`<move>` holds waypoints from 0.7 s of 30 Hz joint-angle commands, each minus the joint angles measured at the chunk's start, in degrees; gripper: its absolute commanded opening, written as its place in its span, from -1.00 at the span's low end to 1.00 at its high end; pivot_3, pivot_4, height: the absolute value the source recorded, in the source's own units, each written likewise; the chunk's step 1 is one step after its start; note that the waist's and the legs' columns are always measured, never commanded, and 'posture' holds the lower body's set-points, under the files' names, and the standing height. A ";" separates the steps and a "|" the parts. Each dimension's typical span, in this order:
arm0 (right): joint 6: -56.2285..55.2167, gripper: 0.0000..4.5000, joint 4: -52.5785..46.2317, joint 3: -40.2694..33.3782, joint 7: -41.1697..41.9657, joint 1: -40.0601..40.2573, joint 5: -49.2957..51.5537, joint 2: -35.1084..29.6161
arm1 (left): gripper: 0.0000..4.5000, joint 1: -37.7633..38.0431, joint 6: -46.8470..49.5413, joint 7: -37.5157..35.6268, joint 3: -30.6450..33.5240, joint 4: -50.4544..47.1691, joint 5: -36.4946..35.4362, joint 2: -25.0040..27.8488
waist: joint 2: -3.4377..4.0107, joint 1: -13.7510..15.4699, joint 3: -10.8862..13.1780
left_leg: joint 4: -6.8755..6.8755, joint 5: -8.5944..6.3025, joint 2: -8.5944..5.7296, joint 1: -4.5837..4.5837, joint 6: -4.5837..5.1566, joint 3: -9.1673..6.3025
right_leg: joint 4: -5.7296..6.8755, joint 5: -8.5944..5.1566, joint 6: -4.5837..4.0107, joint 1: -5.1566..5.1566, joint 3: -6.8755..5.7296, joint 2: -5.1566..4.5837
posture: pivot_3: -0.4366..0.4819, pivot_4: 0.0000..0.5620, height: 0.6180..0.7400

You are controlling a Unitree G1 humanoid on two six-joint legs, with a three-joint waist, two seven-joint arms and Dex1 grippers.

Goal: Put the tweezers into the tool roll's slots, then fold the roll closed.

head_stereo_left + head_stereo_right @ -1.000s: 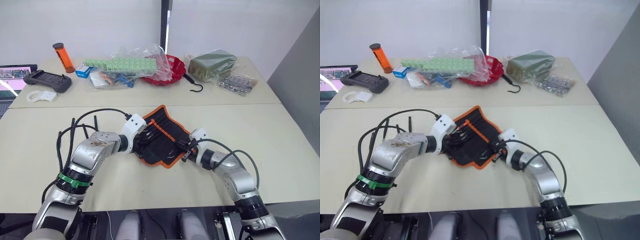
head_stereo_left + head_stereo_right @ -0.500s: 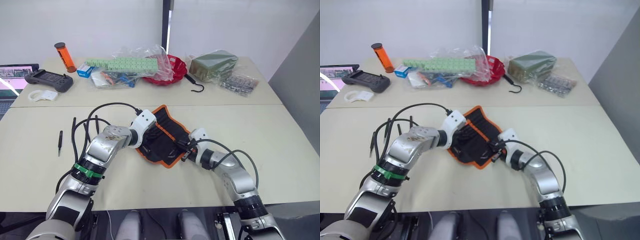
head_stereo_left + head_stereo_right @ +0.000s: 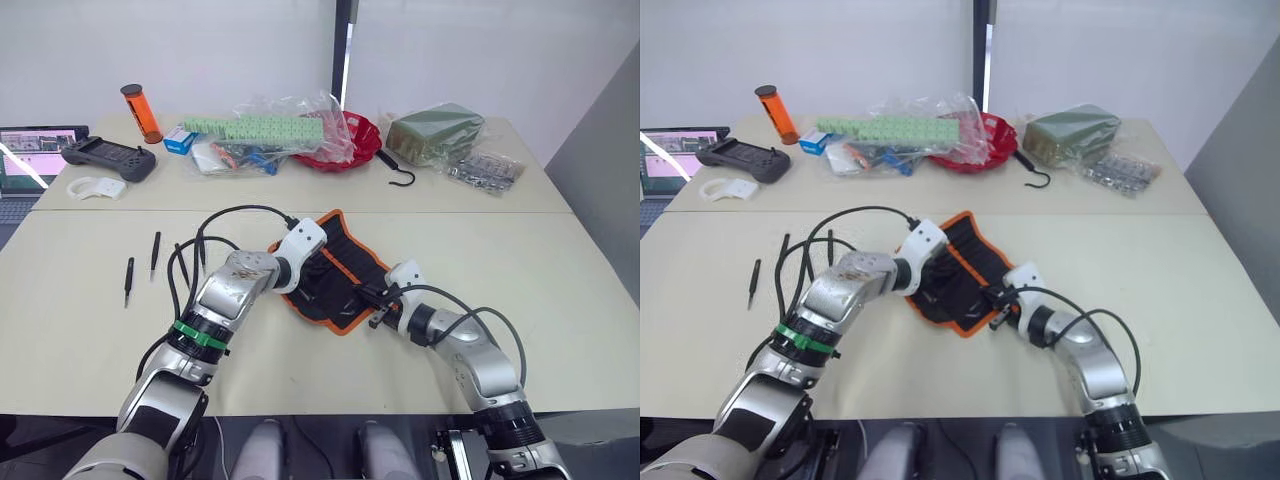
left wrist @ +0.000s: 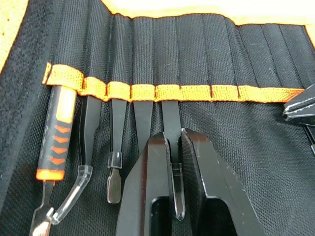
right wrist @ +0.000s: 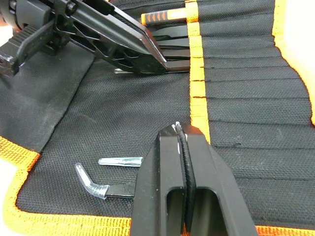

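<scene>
The tool roll [image 3: 335, 265] lies open on the table [image 3: 560, 270], its inner face up, with the slots [image 4: 162, 93] running under an orange strip. Several tools already sit in those slots: an orange-handled one [image 4: 58, 128] at one end and black tweezers [image 4: 142, 110] beside it. The left gripper [image 4: 172, 196] is pinched shut on one tweezer [image 4: 173, 147], whose upper end is tucked under the orange strip. That arm reaches across from the left, elbow bent, wrist over the roll's near-left part. The right gripper [image 5: 183, 147] is shut and rests on the roll's black fabric near its lower right edge, forearm low along the table. Four more tweezers [image 3: 155, 250] lie loose on the table, well to the left.
</scene>
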 commanded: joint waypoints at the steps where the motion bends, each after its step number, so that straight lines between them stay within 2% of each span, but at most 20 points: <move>1: 1.48 -0.99 1.61 1.94 -0.05 1.94 -0.73 0.52 | -1.00 -1.98 -2.65 0.11 -0.42 1.76 2.32 -0.26 | 0.00 0.06 0.00 | 0.00 0.00 0.00 0.00 0.00 0.00 | 0.00 0.00 0.00 0.01 0.00 0.00 | -0.05 -0.47 1.00; 9: 1.14 -0.99 1.71 1.76 -0.14 2.27 -0.87 0.38 | -1.00 -2.72 -4.79 0.35 0.33 4.18 3.13 -1.56 | 0.00 0.30 0.00 | 0.02 0.00 -0.02 0.13 0.00 -0.02 | -0.01 0.00 0.03 0.19 0.00 -0.01 | -0.05 -0.47 1.00; 16: 0.78 -0.99 1.90 1.24 -0.25 2.59 -0.89 0.05 | -1.00 -3.39 -8.11 -2.19 -0.79 5.51 4.42 -0.69 | 0.00 0.30 0.00 | 0.00 0.00 -0.01 0.30 0.00 -0.04 | -0.18 -0.01 0.05 0.43 -0.02 0.00 | -0.05 -0.47 1.00; 21: 0.71 -0.99 -1.05 -2.93 0.22 3.69 1.79 -1.32 | -1.00 -3.75 -8.90 -2.91 -0.35 6.84 4.88 -0.74 | 0.00 0.36 0.00 | 0.00 0.00 -0.03 0.29 0.00 -0.08 | -0.23 -0.01 0.06 0.48 -0.05 -0.01 | -0.05 -0.47 1.00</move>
